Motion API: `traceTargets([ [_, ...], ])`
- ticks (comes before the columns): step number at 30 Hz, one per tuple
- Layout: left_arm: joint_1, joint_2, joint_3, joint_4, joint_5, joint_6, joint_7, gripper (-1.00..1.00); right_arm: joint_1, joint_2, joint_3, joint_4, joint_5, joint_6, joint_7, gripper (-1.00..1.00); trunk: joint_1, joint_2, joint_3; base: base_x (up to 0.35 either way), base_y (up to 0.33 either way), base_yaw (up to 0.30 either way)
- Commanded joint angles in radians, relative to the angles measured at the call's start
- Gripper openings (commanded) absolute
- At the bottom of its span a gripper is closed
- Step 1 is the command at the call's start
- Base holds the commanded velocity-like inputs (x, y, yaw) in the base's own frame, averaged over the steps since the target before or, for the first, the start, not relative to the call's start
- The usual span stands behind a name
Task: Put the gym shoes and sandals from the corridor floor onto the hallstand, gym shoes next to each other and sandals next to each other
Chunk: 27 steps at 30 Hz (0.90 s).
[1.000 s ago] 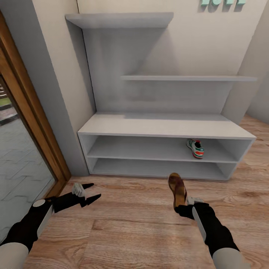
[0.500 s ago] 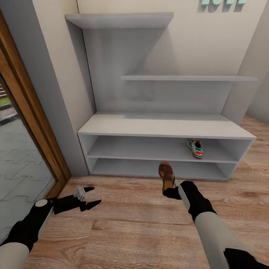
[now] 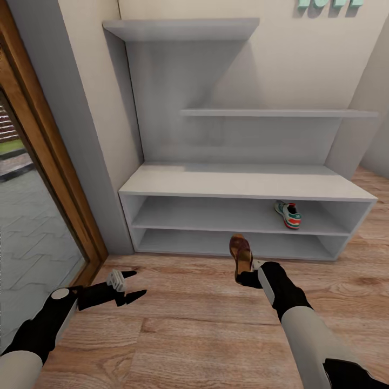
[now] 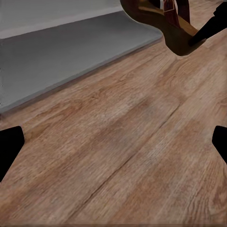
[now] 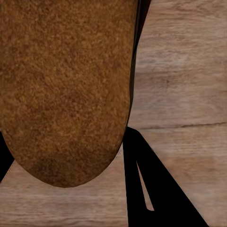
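Observation:
One dark reddish-brown sandal [image 3: 241, 255] hangs just above the corridor floor [image 3: 194, 324] in front of the hallstand [image 3: 237, 183], with my right gripper [image 3: 246, 274] shut on its heel end. The right wrist view looks onto its tan cork-like sole [image 5: 66, 85] beside one black finger [image 5: 146, 184]. A white gym shoe [image 3: 287, 214] with green and red accents lies on the hallstand's middle shelf, toward the right. My left gripper [image 3: 138, 282] stands open low over the floor at the left, nothing between its fingers. From the left wrist view the held sandal [image 4: 165, 19] is ahead.
A wood-framed glass door [image 3: 48, 178] and a grey wall edge [image 3: 81, 135] bound the left side. Teal letters [image 3: 329, 2] sit on the wall above the hallstand. The bench top [image 3: 243, 181] and lowest shelf opening [image 3: 189, 243] hold nothing.
My right arm has carried the sandal forward and to the left, closer to the hallstand's lower opening. The left gripper sank slightly. The camera has shifted a little to the left.

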Motion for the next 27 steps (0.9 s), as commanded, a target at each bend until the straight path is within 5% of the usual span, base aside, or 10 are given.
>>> traceTargets([
  [1, 0.0, -0.001, 0.003, 0.0, -0.006, 0.0, -0.005, 1.0, -0.001, 0.001, -0.005, -0.001, -0.002, 0.005, -0.005, -1.0, 0.0, 0.0, -0.001, 0.0, 0.071, 0.0],
  [27, 0.0, -0.005, 0.002, 0.002, -0.009, 0.0, -0.003, 1.0, -0.001, 0.001, -0.005, 0.0, -0.002, 0.003, -0.005, -1.0, 0.0, 0.0, -0.001, 0.067, 0.027, 0.0],
])
